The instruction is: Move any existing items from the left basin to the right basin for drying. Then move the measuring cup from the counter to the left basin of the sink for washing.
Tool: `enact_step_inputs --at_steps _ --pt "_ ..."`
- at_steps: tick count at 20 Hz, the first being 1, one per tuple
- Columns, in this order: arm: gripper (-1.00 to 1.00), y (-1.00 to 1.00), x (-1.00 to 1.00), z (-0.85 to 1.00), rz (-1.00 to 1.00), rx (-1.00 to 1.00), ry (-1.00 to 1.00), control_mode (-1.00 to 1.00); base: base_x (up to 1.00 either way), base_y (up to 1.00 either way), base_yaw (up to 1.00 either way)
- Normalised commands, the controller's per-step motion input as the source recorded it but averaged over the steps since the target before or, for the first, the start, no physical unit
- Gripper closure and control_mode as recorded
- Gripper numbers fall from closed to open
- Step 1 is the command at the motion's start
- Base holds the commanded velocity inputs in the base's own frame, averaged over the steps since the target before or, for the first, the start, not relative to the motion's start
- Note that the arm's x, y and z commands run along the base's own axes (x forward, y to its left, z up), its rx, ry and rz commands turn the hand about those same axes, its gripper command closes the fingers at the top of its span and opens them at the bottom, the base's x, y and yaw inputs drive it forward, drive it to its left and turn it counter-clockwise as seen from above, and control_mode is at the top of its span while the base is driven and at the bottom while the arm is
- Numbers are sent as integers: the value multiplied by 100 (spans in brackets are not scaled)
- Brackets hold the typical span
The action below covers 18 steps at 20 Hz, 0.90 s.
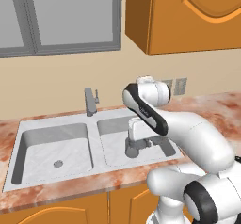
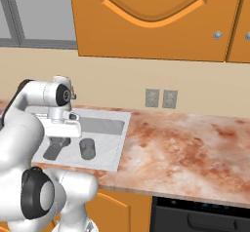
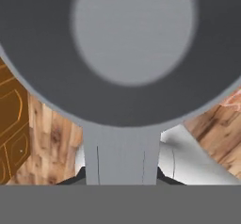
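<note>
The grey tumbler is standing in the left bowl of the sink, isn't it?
Not quite. The tumbler is standing in the right basin of the sink, not the left one. The right base view shows it.

Beige wall (image 1: 56, 84) behind, grey window (image 1: 56, 16) at left, orange cupboards (image 2: 156, 19) overhead, twin sockets (image 2: 161, 98) below them.

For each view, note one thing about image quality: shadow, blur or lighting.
Left base view: soft shade inside the left basin, even light, no glare. Right base view: the tumbler casts a faint shadow. Hand view: the measuring cup is very close and blurred at its edges.
</note>
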Motion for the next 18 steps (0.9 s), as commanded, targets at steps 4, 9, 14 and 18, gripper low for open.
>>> enact_step_inputs --at_steps 4,9,14,18 --pt "100 72 0 0 11 0 6 -100 0 0 0" --pt "100 68 7 -2 11 0 6 -100 0 0 0" --pt "100 73 29 -11 10 0 8 -100 0 0 0" --pt "100 71 36 -19 11 0 8 -100 0 0 0"
